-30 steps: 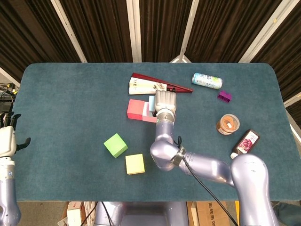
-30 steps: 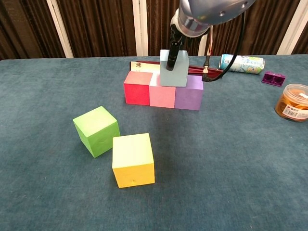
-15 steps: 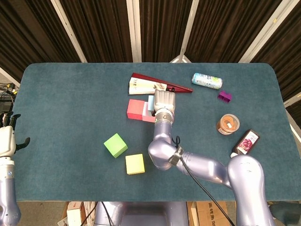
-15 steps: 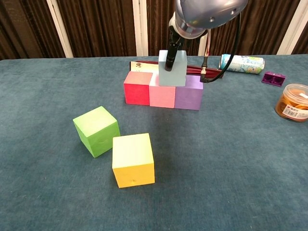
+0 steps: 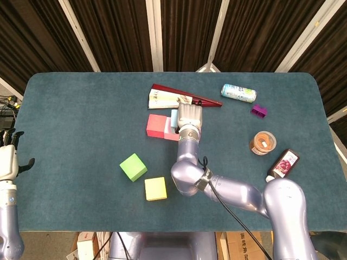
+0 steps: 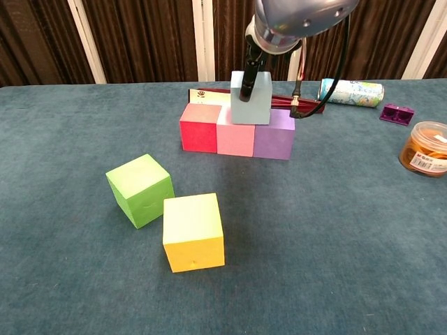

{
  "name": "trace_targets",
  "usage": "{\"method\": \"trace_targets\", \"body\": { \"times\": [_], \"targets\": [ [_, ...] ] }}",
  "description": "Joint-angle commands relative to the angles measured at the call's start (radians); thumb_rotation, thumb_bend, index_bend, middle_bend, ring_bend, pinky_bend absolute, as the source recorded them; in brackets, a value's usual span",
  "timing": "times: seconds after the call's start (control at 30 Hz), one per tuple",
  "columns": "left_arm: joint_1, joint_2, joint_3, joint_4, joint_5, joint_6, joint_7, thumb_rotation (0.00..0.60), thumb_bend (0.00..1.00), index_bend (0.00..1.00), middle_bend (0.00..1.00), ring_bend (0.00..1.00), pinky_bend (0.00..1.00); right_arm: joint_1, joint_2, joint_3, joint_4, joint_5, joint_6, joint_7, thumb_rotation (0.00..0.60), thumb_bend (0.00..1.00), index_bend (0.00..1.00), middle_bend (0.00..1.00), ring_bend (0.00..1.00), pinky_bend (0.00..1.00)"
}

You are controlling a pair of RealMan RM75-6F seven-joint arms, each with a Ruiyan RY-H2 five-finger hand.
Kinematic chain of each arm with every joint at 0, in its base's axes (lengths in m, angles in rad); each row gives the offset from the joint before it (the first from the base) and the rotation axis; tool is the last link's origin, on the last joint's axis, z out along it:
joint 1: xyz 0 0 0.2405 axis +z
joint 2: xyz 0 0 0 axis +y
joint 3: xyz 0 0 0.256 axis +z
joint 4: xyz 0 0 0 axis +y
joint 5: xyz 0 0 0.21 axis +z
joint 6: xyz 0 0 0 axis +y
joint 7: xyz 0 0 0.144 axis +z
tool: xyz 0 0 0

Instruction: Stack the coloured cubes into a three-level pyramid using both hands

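Right hand [image 5: 190, 117] gripped the pale blue cube [image 6: 251, 98] over the seam between pink cube [image 6: 235, 132] and purple cube [image 6: 274, 135], presumably to start the second level; left hand [image 5: 8, 161] hung released at the table edge.

Both arms glossy silver-lavender metal, rounded tubular links with bulbous joints. Right arm [image 5: 233, 189] thick at the shoulder, narrowing toward the wrist; a metallic band rings it mid-forearm, and a black cable runs along it from there. Right hand [image 5: 190, 116] pale grey-white, boxy back; a dark finger [image 6: 248, 85] shows in the chest view. Left hand [image 5: 7, 160] white-grey with black fingertips, on a silver forearm.
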Motion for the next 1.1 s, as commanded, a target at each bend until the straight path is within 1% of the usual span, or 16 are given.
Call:
{"method": "trace_targets", "body": {
  "times": [0.03,0.43,1.1],
  "targets": [
    [0.0,0.0,0.0,0.0,-0.001,0.0,0.001,0.6,0.31,0.19,0.07,0.0,0.0,-0.002,0.002,0.002,-0.006,-0.003,0.004,-0.004,0.6,0.27,0.37,0.32,0.13,0.0],
    [0.0,0.0,-0.001,-0.002,-0.005,0.001,0.004,0.6,0.31,0.19,0.07,0.0,0.0,-0.013,0.0,0.011,-0.026,-0.007,0.012,-0.008,0.6,0.27,0.37,0.32,0.13,0.0],
    [-0.001,-0.001,-0.001,-0.003,-0.008,0.003,0.01,0.6,0.31,0.19,0.07,0.0,0.0,-0.015,-0.013,0.024,-0.003,-0.016,0.002,-0.019,0.6,0.27,0.37,0.32,0.13,0.0]
  ]
}}
